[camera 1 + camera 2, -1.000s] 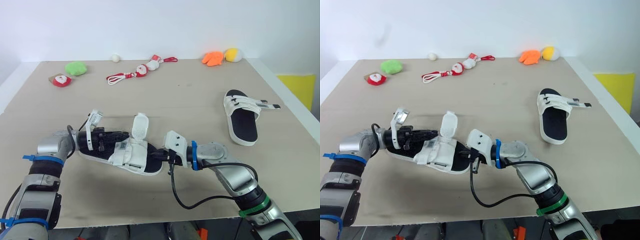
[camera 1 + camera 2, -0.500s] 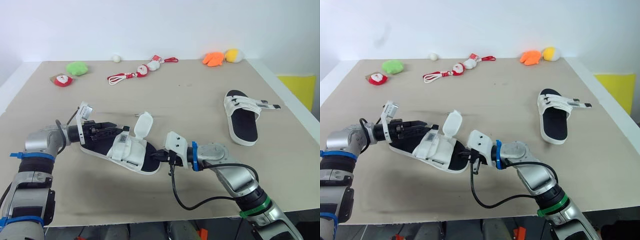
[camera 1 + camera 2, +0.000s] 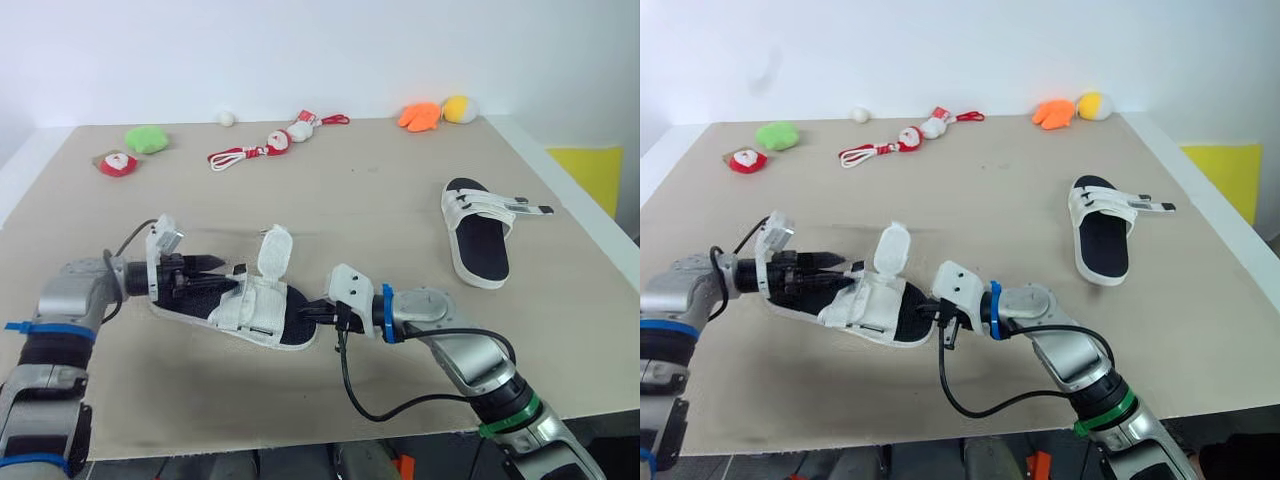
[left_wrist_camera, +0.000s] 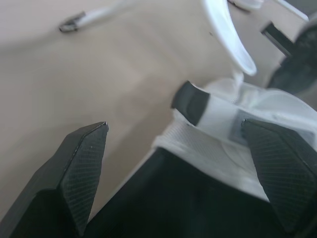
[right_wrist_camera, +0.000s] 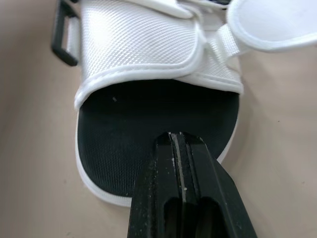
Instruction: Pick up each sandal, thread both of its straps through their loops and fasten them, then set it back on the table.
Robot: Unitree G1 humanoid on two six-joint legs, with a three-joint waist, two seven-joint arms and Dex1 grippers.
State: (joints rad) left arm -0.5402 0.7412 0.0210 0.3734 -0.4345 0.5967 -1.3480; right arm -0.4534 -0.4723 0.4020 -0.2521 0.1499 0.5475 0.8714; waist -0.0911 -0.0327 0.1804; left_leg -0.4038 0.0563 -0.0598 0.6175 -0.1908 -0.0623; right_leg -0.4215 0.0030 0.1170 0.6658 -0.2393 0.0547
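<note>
Right wrist view, right pincer (image 5: pixel 179 136) closed at sandal (image 5: pixel 138 64) sole, left pincer (image 4: pixel 174 126) out of view

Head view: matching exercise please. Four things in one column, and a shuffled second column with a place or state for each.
1. left gripper
2. right gripper
3. near sandal
4. far sandal

A. shut
B. lies alone at the right side of the table
C. open
D. between both grippers, one strap flap sticking up

Pairs: 1-C, 2-A, 3-D, 4-B
</note>
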